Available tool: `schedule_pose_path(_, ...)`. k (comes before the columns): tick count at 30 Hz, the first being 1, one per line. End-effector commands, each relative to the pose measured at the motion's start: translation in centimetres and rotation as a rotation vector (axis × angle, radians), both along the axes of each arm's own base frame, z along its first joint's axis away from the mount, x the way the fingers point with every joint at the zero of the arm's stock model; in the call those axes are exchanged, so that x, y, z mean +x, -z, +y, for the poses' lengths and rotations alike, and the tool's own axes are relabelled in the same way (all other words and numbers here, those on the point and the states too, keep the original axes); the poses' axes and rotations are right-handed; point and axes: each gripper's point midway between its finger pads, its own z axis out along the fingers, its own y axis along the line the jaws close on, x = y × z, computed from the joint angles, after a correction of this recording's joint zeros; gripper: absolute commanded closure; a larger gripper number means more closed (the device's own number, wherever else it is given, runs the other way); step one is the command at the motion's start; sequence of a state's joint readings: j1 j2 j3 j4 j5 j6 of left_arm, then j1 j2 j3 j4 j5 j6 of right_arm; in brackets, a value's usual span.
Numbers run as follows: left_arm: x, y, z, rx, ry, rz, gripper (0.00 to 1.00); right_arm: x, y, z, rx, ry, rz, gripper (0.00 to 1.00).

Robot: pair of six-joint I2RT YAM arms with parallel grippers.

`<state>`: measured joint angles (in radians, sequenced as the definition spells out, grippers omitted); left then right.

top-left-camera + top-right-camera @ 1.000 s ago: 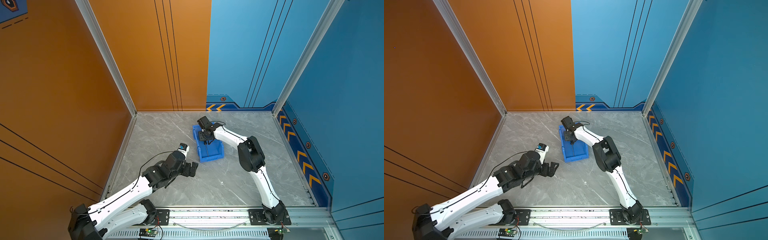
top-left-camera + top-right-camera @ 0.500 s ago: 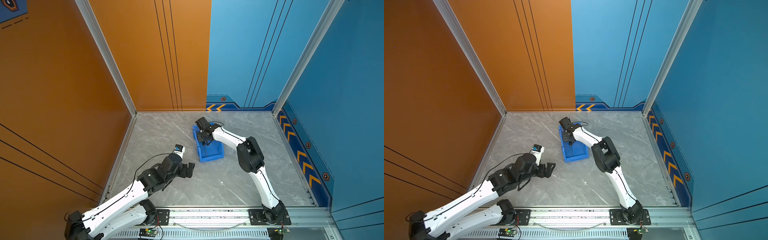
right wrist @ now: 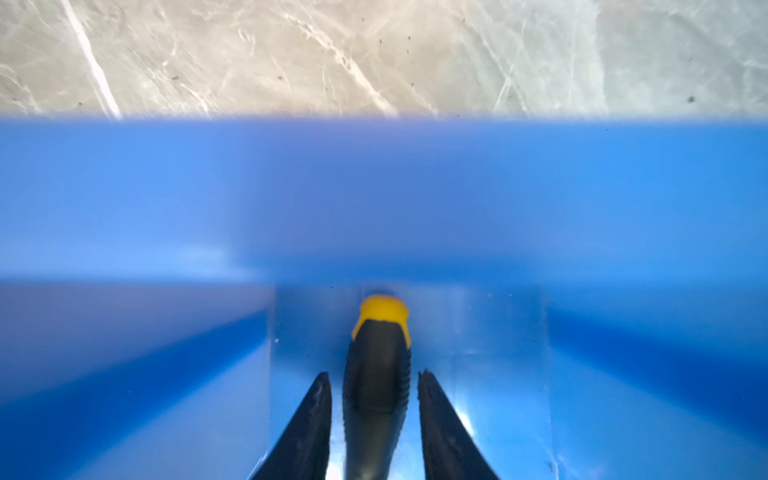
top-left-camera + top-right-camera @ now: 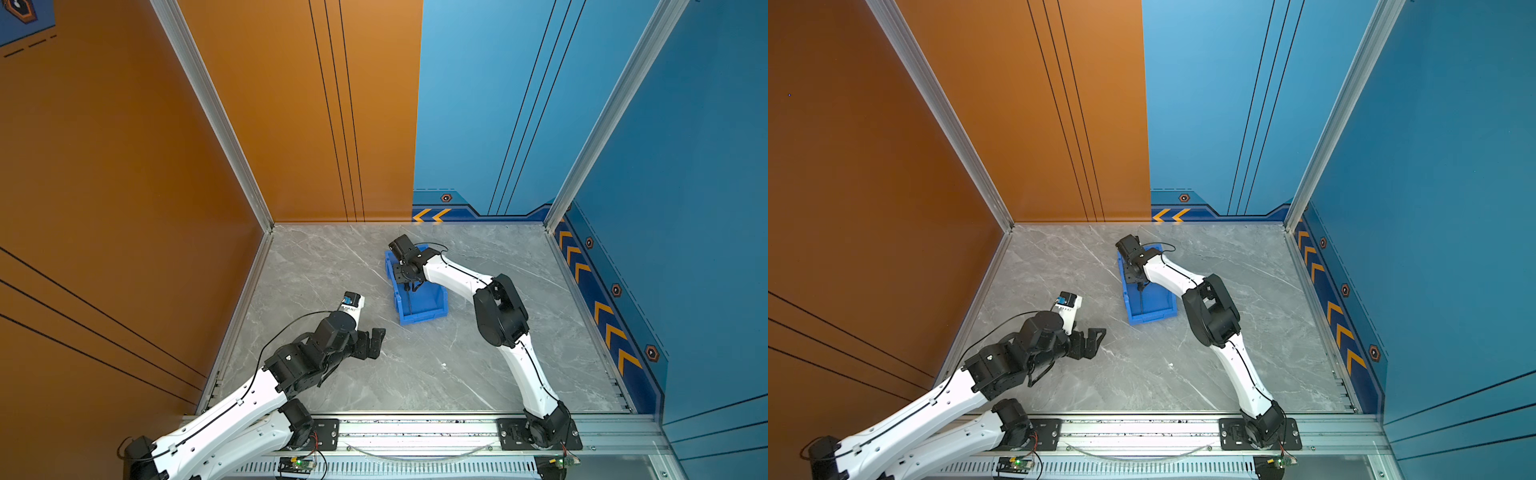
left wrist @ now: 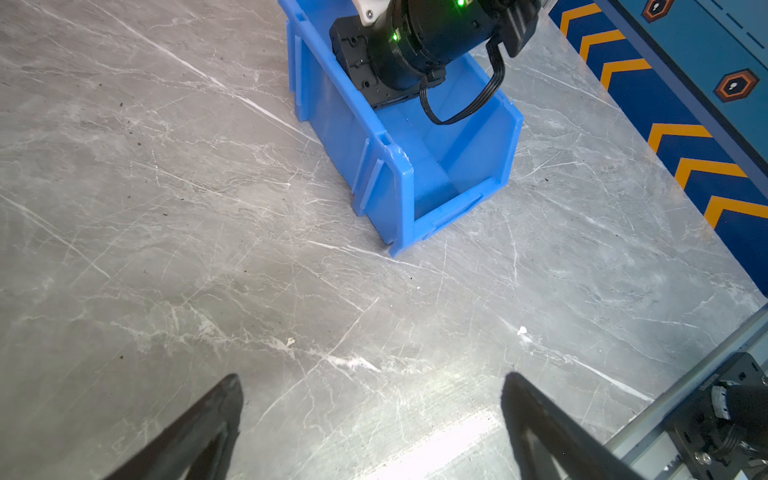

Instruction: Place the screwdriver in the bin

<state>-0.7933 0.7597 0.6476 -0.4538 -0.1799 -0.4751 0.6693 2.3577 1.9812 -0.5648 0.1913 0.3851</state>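
Observation:
The blue bin [image 4: 432, 309] [image 4: 1156, 309] stands on the grey marble floor, its low lip toward the front rail. My right gripper [image 4: 411, 284] [image 4: 1142, 284] reaches down into its far end. In the right wrist view the screwdriver [image 3: 376, 353], black-handled with a yellow cap, lies on the bin [image 3: 374, 187] floor between my right gripper's [image 3: 374, 373] jaws, which are open with a thin gap on each side. The thin shaft [image 4: 409, 301] runs along the bin. My left gripper [image 4: 376, 343] [image 4: 1096, 340] [image 5: 372, 377] is open and empty over the floor, nearer the front than the bin [image 5: 345, 124].
Orange and blue walls enclose the floor on three sides. The aluminium rail [image 4: 415, 432] carrying both arm bases runs along the front edge. Small white specks [image 5: 521, 330] lie on the floor between the bin and the rail.
My right gripper's jaws have parted slightly from the screwdriver handle inside the bin. My left arm has drawn back a little toward the front left.

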Motion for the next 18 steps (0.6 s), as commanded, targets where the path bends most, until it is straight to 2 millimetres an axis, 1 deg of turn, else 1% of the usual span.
schedule_pose_path(1, -0.9, 1.1, 1.0, 0.05, 0.01, 0.01, 0.02, -0.1, -4.8, 0.2, 0.024, 0.018, -0.087, 0.61)
schedule_pose_path(3, -1.0, 1.0, 1.2, 0.048, 0.01, 0.003, 0.02, -0.3, -5.8, 0.3, 0.023, 0.014, -0.107, 0.6)
schedule_pose_path(7, -1.4, 1.0, 1.6, 0.07, 0.021, -0.004, 0.02, -0.4, -8.1, -0.5, 0.021, 0.031, -0.146, 0.58)
schedule_pose_path(8, -1.4, 1.1, 1.9, 0.085, 0.016, -0.004, 0.02, -1.5, -8.8, 0.6, 0.021, 0.008, -0.157, 0.57)
schedule_pose_path(9, -1.3, 1.2, 2.3, 0.106, 0.008, -0.007, 0.02, -1.8, -9.5, 0.6, 0.019, 0.005, -0.167, 0.57)
schedule_pose_path(13, -1.2, 1.2, 4.0, 0.177, -0.036, -0.02, 0.02, -3.1, -11.8, 0.4, -0.017, -0.009, -0.197, 0.53)
schedule_pose_path(16, -0.9, 0.8, 5.8, 0.215, -0.108, -0.051, 0.02, -4.3, -13.1, -0.3, -0.048, -0.01, -0.212, 0.52)
schedule_pose_path(17, -0.8, 0.6, 6.4, 0.22, -0.137, -0.065, 0.02, -4.9, -14.3, -0.7, -0.048, -0.008, -0.226, 0.5)
schedule_pose_path(18, -0.7, 0.5, 6.8, 0.223, -0.156, -0.078, 0.02, -5.5, -14.8, -1.0, -0.053, -0.013, -0.23, 0.49)
